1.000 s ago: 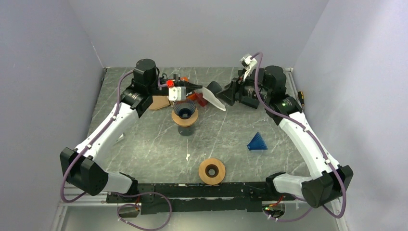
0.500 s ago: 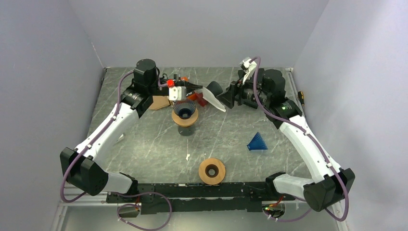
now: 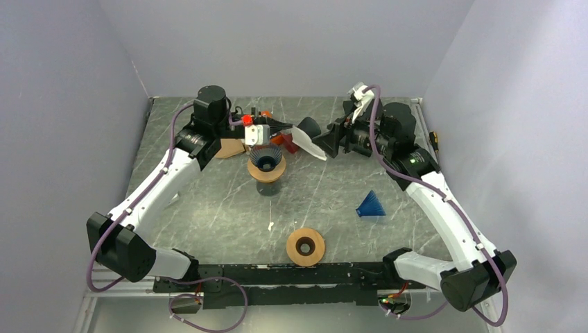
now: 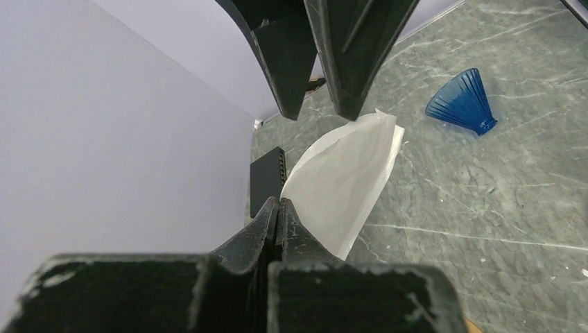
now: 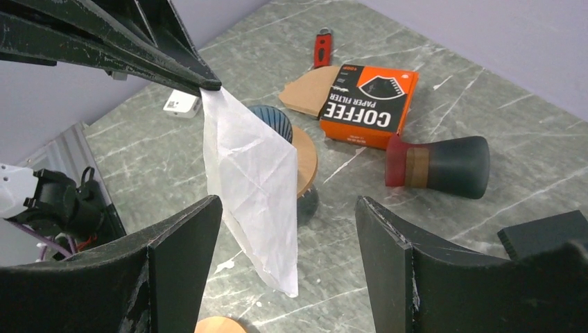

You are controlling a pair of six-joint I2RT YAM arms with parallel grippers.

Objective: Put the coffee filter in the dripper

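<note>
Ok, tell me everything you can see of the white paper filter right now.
The paper filter is a thin white flattened cone, creased, with a crimped seam along one edge. It is off the table, pinched by one corner in the shut left gripper and sticking out toward the right gripper, whose open jaws stand at its far end. Whether they touch it I cannot tell. It hangs beside the dripper, not in it.

Open tabletop (image 3: 208, 208) is found at the dripper's (image 3: 266, 169) 6 o'clock; its 12 to 2 o'clock is blocked by the left gripper (image 4: 277, 206) and paper filter (image 3: 308, 143).
</note>
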